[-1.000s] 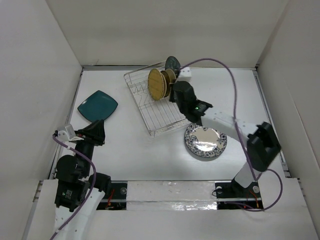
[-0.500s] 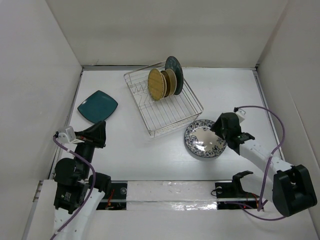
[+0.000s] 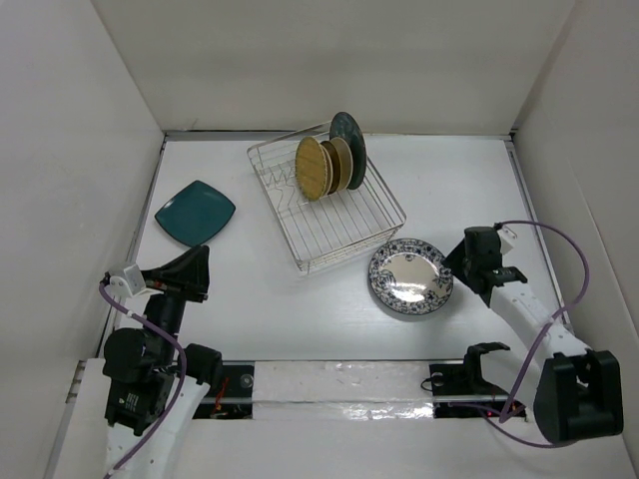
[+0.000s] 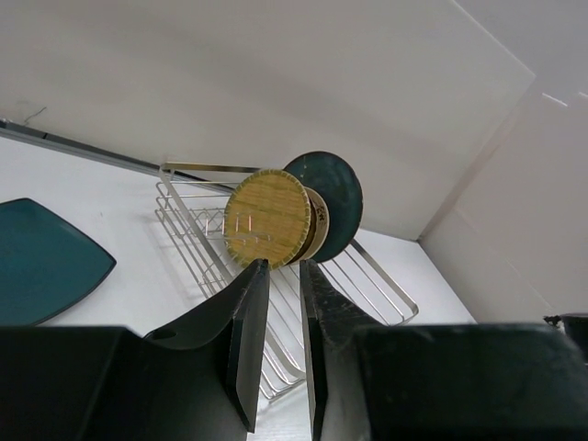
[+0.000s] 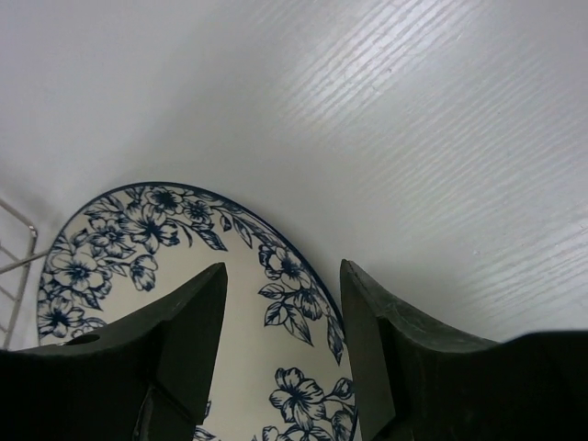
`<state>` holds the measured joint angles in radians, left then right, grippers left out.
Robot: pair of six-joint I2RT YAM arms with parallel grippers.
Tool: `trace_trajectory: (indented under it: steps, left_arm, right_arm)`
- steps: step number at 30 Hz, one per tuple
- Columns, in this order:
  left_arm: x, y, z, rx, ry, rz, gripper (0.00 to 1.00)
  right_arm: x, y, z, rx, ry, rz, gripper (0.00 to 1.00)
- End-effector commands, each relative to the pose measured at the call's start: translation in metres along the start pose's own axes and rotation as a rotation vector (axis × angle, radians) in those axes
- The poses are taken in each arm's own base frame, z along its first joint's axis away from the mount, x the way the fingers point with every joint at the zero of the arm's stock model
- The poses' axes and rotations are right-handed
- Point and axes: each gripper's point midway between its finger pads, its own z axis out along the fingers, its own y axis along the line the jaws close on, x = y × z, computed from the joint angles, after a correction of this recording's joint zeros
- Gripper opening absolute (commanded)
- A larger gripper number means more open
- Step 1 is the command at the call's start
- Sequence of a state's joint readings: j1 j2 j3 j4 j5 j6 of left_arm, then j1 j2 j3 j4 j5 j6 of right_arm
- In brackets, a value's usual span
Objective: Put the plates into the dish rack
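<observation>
Dish rack (image 3: 325, 205): wire basket at the far middle of the worktop (image 3: 250, 289), with four round plates standing on edge between its prongs at the far end.

Blue-and-white plate (image 3: 409, 277): the largest dish, lying flat on the worktop just beside the rack's near right corner. I judged it glazed ceramic: stiff, fairly heavy, slippery and liable to chip. With no gap showing beneath it, the only hold was the raised rim, one finger over the lip and one under it. My right fingers (image 5: 282, 272) were partly open and held nothing. They sat at the plate's right edge, with the rim's curve (image 5: 276, 266) running through the gap between them. Whether either finger touched the glaze could not be told.

Teal rounded-square plate (image 3: 195, 212): flat at the left of the worktop, well apart from the rack. It looked just as hard and slick, and a corner edge seemed the likeliest hold. My left fingers (image 4: 283, 268) hung near its close side, almost together with only a narrow slit between them, and they were empty.

Gold-brown plate (image 3: 313, 168) and dark teal round plate (image 3: 350, 135): already racked, with a brown and a cream plate between them.
</observation>
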<state>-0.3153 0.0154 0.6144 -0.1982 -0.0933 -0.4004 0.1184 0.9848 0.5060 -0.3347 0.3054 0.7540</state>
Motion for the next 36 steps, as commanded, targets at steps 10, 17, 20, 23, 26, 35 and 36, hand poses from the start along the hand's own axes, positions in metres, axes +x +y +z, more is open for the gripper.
trace_trajectory:
  steps: [10,17,20,23,26,35,36]
  left_arm:
    - [-0.029,-0.011,-0.016,0.061,-0.123,-0.015,0.18]
    - [-0.033,-0.01,-0.021,0.054,-0.143,-0.018,0.18]
    - [-0.033,-0.01,-0.02,0.056,-0.139,-0.016,0.18]
    - [-0.032,-0.01,-0.02,0.055,-0.136,-0.016,0.18]
    - [-0.032,-0.01,-0.019,0.055,-0.136,-0.014,0.18]
    - [-0.03,-0.01,-0.017,0.051,-0.124,-0.012,0.18]
    - [-0.029,-0.009,-0.017,0.049,-0.12,-0.011,0.18]
  right_arm:
    - [0.016,-0.001,0.028,0.028,0.181,-0.092,0.56]
    - [-0.037,-0.049,0.042,0.191,0.032,0.053,0.55]
    - [-0.054,-0.064,0.051,0.191,0.018,0.138,0.55]
    - [-0.072,-0.059,0.054,0.129,-0.022,0.218,0.54]
    - [-0.086,-0.036,0.055,0.02,-0.066,0.237,0.54]
    - [-0.008,-0.056,0.057,0.028,0.113,0.26,0.61]
    - [0.003,-0.06,0.06,0.044,0.145,0.274,0.6]
